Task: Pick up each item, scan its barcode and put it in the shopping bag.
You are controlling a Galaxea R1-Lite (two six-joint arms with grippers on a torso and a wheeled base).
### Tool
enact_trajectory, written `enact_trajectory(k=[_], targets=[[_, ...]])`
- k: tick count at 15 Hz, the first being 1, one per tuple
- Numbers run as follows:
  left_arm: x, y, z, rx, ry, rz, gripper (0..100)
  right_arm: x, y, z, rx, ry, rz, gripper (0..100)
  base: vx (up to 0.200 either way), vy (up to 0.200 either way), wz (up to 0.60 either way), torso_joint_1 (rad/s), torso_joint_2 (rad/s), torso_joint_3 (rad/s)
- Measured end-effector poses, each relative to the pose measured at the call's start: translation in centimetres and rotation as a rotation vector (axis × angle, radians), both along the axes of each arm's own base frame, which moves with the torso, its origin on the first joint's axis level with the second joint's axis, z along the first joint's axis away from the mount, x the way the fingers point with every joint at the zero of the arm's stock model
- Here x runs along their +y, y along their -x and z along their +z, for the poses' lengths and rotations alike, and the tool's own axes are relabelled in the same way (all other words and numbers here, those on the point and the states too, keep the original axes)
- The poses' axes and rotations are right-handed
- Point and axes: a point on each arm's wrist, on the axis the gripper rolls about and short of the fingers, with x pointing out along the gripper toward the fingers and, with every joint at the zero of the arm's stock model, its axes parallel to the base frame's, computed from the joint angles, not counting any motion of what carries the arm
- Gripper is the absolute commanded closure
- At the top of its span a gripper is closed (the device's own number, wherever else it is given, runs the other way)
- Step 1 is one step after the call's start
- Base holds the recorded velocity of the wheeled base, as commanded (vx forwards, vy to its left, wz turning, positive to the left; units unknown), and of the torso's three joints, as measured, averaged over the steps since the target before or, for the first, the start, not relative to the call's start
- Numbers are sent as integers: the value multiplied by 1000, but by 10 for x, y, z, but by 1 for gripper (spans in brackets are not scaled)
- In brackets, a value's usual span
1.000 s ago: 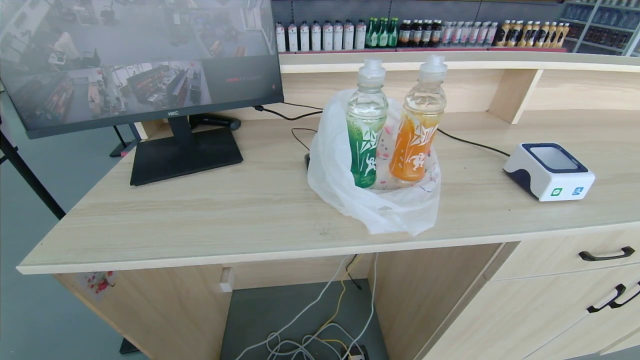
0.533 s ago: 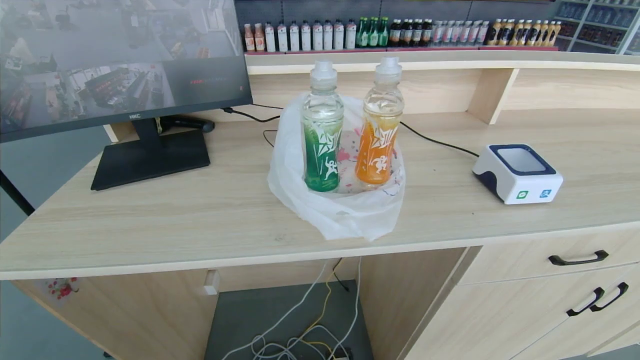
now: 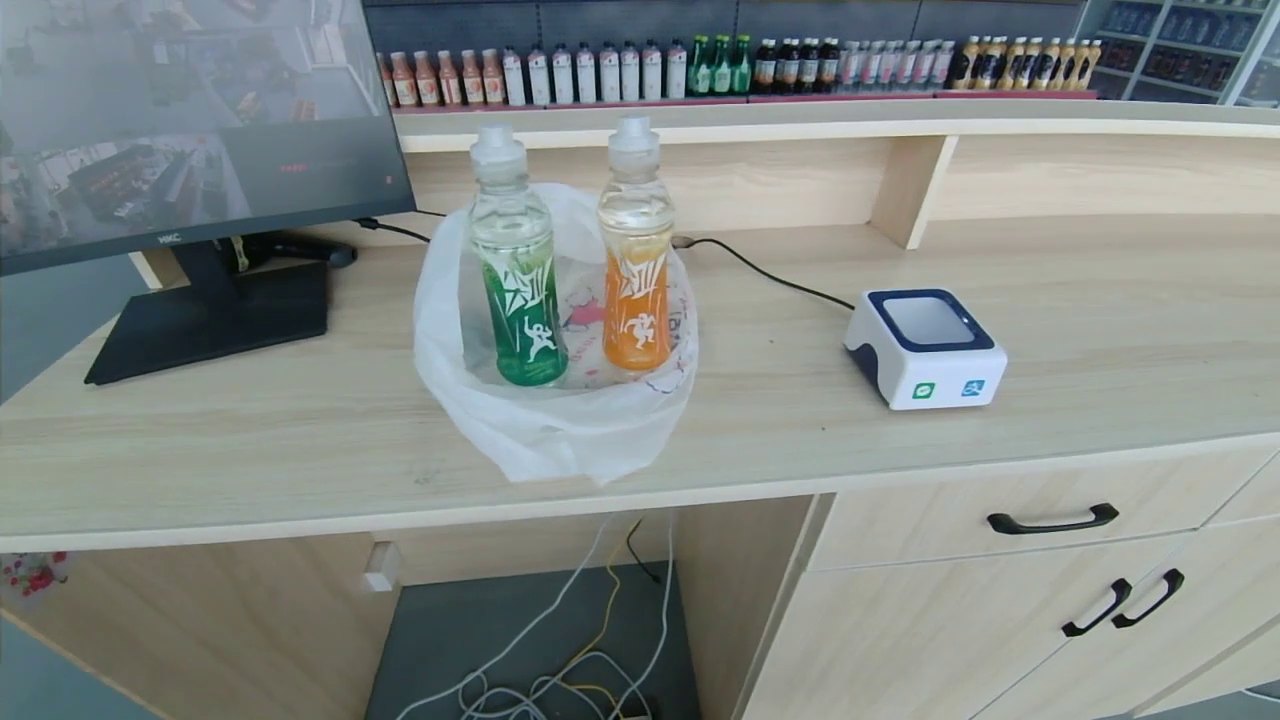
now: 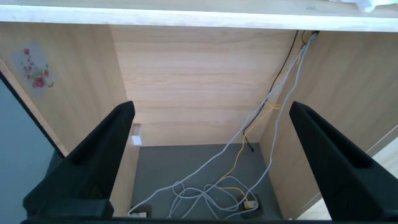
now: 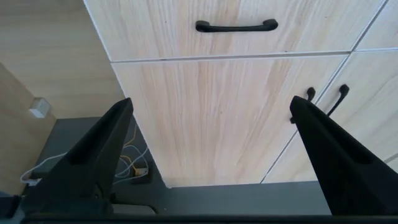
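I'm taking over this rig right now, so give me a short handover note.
Left claw: open, empty, facing the space under the counter.
Right claw: open, empty, facing the drawers.
Green bottle and orange bottle stand upright in the bag on the counter, scanner to their right.
Done: both bagged.
Left: probably nothing; whether they were scanned can't be told.

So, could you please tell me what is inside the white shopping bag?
Two drink bottles stand upright inside the shopping bag: a green bottle and an orange bottle, side by side. The bag's floor directly beneath them is covered.
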Motion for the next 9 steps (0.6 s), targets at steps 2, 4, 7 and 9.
enact_trajectory(k=[2,4,7,9], targets=[[0,0,0,0,0,-1,0,0,0,0,0,1,0,0,0,-200,0,2,2,5],[0,0,0,0,0,-1,0,0,0,0,1,0,0,0,0,-200,0,0,0,2],[0,0,0,0,0,0,0,0,0,0,2,1,0,0,0,-200,0,-1,2,1],[0,0,0,0,0,0,0,0,0,0,1,0,0,0,0,-200,0,10,2,0]])
